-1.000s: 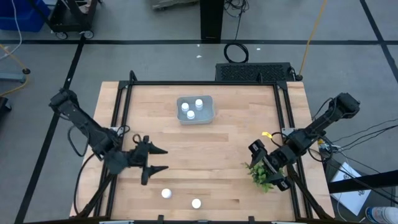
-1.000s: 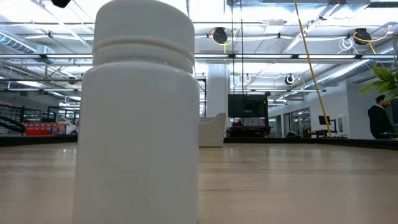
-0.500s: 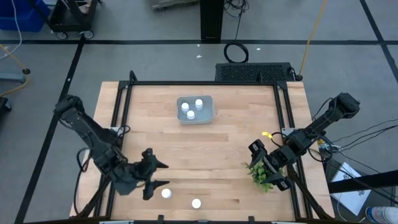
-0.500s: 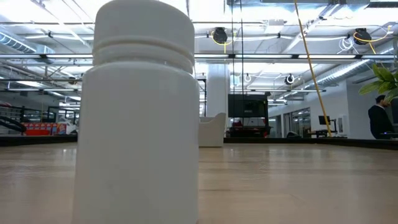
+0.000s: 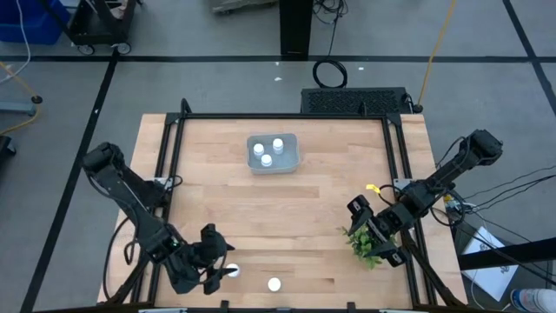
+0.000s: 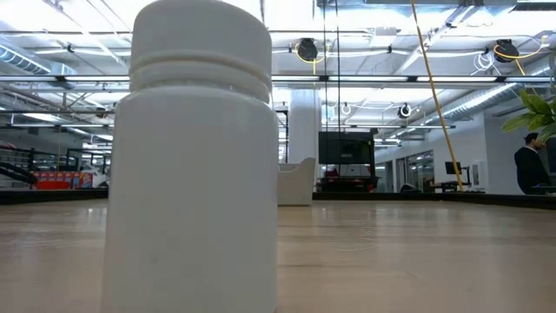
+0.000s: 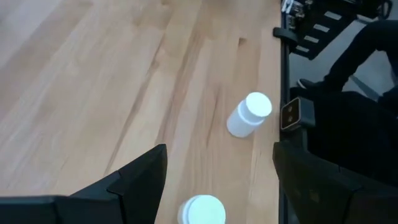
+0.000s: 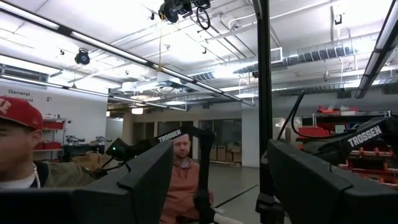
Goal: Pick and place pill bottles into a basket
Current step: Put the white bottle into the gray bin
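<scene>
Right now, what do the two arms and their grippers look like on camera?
Both arms are dark, nearly black, built of jointed segments with black cables trailing off them. The left gripper and the right gripper each carry two flat, wedge-shaped black fingers. White "TROSSEN" markings are legible on the arms themselves.

There are five pill bottles in total: three stand inside the basket (image 5: pixel 294 157), at (image 5: pixel 279 145), (image 5: pixel 258 149) and (image 5: pixel 267 160), and two are on the bare counter (image 5: pixel 287 204) (one at (image 5: pixel 231 271), one at (image 5: pixel 274 284)). There is one basket, one small green plant (image 5: pixel 365 244), and two arms, each with one tool, left (image 5: pixel 222 270) and right (image 5: pixel 375 238).
</scene>
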